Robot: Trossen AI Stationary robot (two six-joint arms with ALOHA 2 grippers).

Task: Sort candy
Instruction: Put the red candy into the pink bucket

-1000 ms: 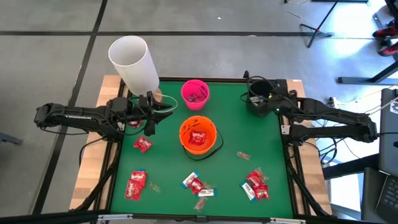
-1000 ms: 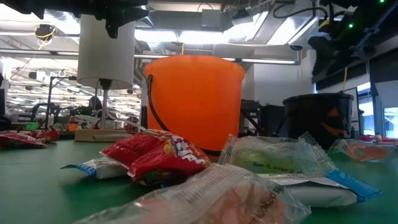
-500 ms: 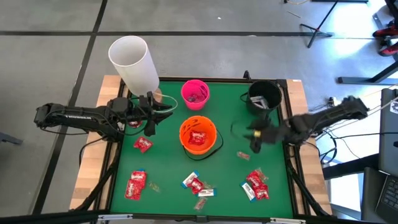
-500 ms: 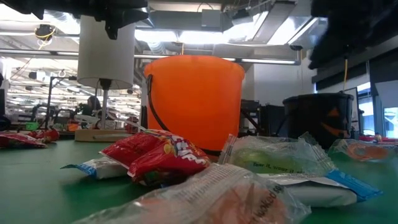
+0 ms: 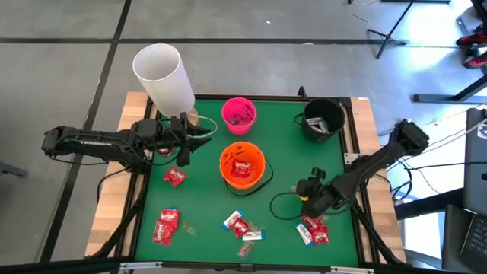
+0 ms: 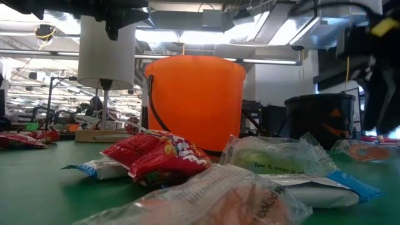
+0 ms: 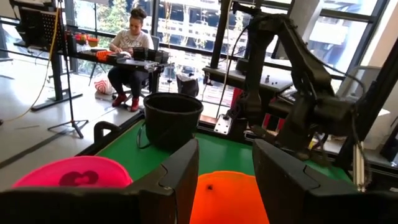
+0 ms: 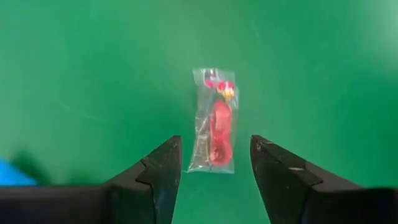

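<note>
Clear-wrapped candy (image 8: 214, 121) lies between right gripper's (image 8: 211, 163) fingers.

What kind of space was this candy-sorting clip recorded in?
Probably a robotics lab or open workshop. The green table stands on a grey floor among stands and cables, a person works at a desk beyond it, and long ceiling lights run over a wide hall.
</note>
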